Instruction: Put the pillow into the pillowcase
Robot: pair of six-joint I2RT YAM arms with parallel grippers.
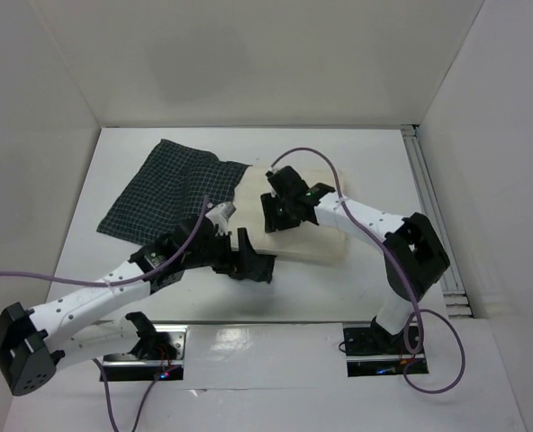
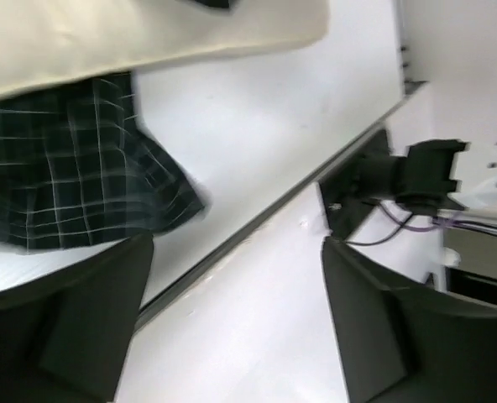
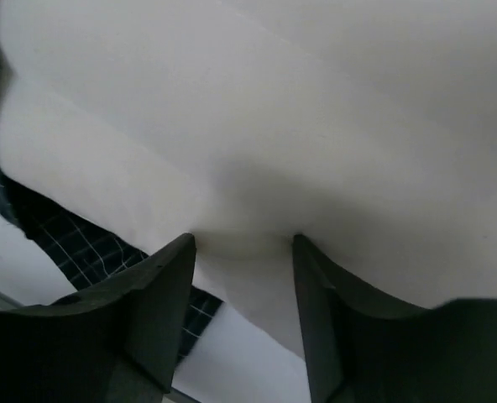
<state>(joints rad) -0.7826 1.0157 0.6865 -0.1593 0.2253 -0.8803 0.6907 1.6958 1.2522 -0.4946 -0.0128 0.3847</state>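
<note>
Top view: a cream pillow (image 1: 313, 245) lies on the white table (image 1: 374, 162), right of centre. Its left edge touches the dark checked pillowcase (image 1: 172, 193), which is spread flat towards the far left. Most of the pillow is bare, and I cannot tell whether its end is inside the opening. The left gripper (image 1: 256, 264) is at the pillow's near left corner, and the right gripper (image 1: 274, 209) is on top of the pillow.

Left wrist view: the left gripper (image 2: 232, 336) has its fingers spread wide with only table between them. The pillowcase (image 2: 64, 185) lies ahead, and the pillow (image 2: 148, 34) overlaps its far edge.

Right wrist view: the right gripper (image 3: 243, 252) has its fingers partly apart, tips against the pillow (image 3: 274, 126), with a small dimple of cloth between them. The pillowcase (image 3: 72, 243) shows under the pillow's edge
</note>
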